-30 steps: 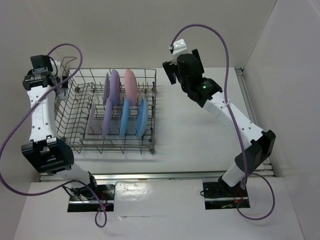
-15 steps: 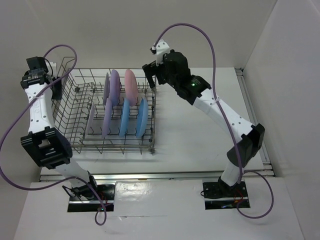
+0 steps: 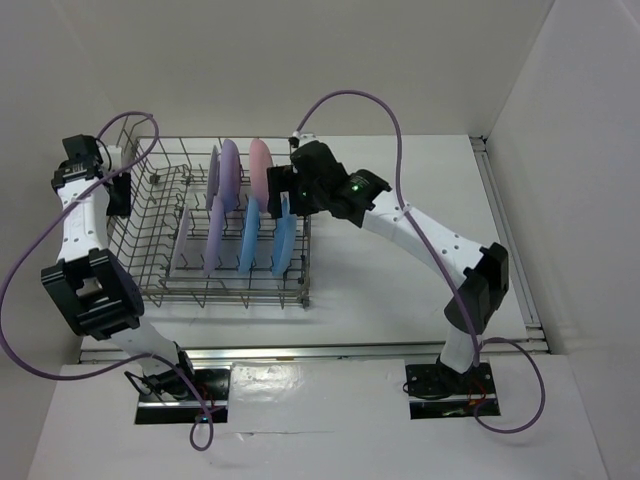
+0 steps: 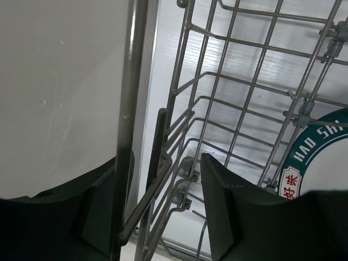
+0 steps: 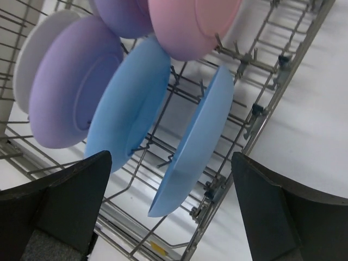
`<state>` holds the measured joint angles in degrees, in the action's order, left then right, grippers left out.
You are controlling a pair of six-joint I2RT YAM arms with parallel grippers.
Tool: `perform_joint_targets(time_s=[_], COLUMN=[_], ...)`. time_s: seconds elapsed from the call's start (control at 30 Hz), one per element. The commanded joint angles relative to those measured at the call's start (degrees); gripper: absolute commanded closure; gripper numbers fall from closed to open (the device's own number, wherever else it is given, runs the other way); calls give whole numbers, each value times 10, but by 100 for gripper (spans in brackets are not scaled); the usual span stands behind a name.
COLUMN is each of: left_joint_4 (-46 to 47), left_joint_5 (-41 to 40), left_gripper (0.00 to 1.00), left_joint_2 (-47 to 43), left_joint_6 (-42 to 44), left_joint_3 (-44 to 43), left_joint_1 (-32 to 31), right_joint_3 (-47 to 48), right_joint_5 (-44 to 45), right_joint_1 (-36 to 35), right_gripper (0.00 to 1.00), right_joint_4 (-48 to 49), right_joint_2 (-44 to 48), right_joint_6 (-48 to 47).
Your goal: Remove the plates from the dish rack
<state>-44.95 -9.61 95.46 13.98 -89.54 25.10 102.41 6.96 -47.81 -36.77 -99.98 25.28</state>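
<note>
- Right pincer [image 5: 169, 163] is hanging fully spread over the pastel blue round plate [image 5: 198, 141] nearest the rack's right wall, seemingly lining up to straddle its upright rim.
- Left pincer [image 4: 161, 163] is straddling the side wires of the grey metal wire dish rack [image 3: 150, 215], probably to steady it; I cannot tell whether it is pinching.
- That rack is sitting on the white counter [image 3: 400, 280], holding every plate on edge between tines: a second blue plate [image 5: 133, 100], two lavender plates [image 5: 73, 98], a pink plate [image 5: 187, 22] and two whitish plates [image 5: 27, 60].

Right pincer [image 3: 278, 192] newly over plates [image 3: 250, 235]; left pincer [image 4: 160, 179] narrower.
</note>
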Motion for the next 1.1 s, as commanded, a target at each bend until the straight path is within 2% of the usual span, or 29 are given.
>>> perform_joint_targets(time_s=[0.0, 0.23, 0.43, 0.6, 0.67, 0.7, 0.9, 0.93, 1.07], left_joint_4=[48, 74, 85, 85, 85, 85, 91, 91, 91], left_joint_5=[13, 13, 29, 35, 35, 35, 29, 29, 41], left_gripper=[35, 35, 36, 38, 38, 38, 39, 39, 41], left_joint_2=[-29, -29, -29, -24, -24, -24, -24, -24, -19], left_joint_6=[23, 23, 28, 33, 33, 33, 33, 33, 33], left_joint_3=[11, 28, 38, 44, 44, 44, 44, 44, 44], left_joint_1=[5, 10, 10, 15, 15, 15, 15, 15, 15], right_joint_3=[1, 14, 12, 0, 5, 10, 96, 108, 119], right_joint_5=[31, 73, 91, 96, 96, 96, 139, 139, 164], right_joint_1=[-11, -35, -35, -35, -35, -41, -68, -68, -68], right_gripper=[3, 19, 16, 26, 34, 44, 66, 75, 100], right_joint_4=[-25, -34, -46, -32, -32, -32, -94, -100, -121], right_joint_2=[-2, -49, -73, -73, -79, -86, -108, -115, -115], right_joint_6=[64, 86, 131, 137, 137, 137, 108, 101, 108])
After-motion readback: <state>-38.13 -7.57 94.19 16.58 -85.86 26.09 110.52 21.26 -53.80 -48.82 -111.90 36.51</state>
